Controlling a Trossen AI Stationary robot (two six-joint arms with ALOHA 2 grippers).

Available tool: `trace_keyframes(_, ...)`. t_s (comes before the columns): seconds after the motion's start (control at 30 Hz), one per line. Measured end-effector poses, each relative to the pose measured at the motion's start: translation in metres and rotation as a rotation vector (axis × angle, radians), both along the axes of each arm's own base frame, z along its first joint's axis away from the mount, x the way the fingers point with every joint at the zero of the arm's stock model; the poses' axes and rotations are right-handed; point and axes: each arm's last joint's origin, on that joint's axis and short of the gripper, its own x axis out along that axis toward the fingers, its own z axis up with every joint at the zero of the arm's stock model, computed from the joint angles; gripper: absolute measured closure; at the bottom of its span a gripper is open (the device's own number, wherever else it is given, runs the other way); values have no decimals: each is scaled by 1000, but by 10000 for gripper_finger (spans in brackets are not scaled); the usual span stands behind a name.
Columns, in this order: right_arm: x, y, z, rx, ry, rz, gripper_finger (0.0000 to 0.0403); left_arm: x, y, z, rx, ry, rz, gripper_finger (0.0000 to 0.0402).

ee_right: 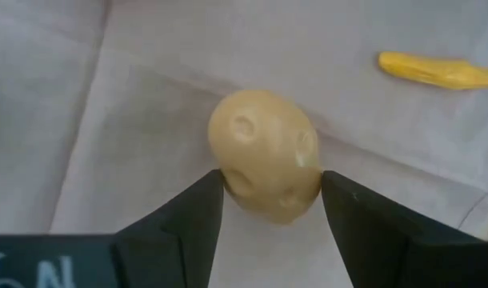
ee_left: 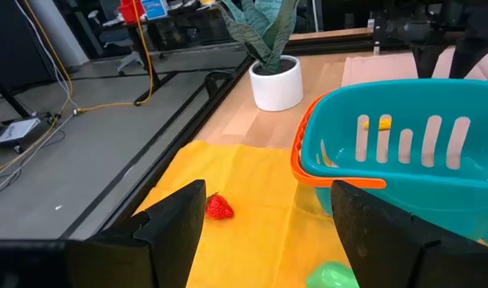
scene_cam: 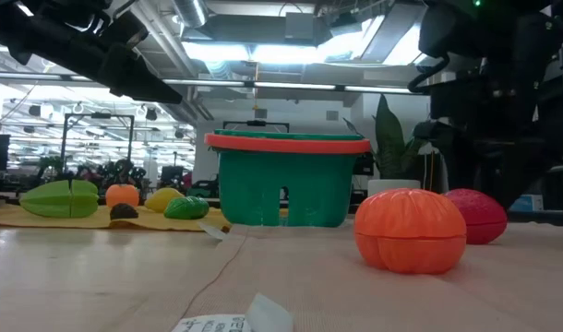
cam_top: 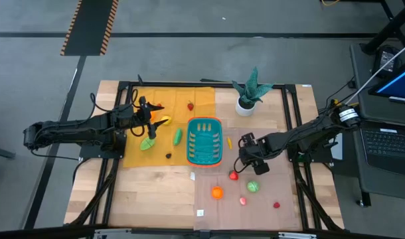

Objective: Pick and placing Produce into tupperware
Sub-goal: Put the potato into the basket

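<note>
Gripped between the right gripper (ee_right: pixel 270 210) jaws, a pale tan dimpled toy potato (ee_right: pixel 265 154) is sitting on cloth (yellow piece nearby). Left gripper (ee_left: pixel 268 220) is hovering, jaws apart, beside the teal slotted plastic basket (ee_left: pixel 404 172).

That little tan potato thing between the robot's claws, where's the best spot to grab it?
Across its rounded middle, coming down from above. The potato is held, bulging widest at its centre, and the right gripper already has one finger on each flank. Squeezing there probably keeps the lumpy shape from slipping out.

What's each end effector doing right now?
Left end effector: open, holding nothing, beside the basket.
Right end effector: shut on the potato.
</note>
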Motion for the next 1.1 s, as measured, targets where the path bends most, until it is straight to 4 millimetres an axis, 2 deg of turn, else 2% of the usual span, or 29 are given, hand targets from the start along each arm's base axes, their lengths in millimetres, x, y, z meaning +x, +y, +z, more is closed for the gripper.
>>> trace_keyframes(0.37, 2, 2, 0, 67, -12, 16, 190, 0, 0, 0, -1, 3, 0, 140)
trace_keyframes(0.67, 0, 0, -1, 27, -1, -104, 190, 0, 0, 0, -1, 3, 0, 140)
trace_keyframes(1.1, 0, 0, -1, 28, -6, -103, 190, 0, 0, 0, -1, 3, 0, 140)
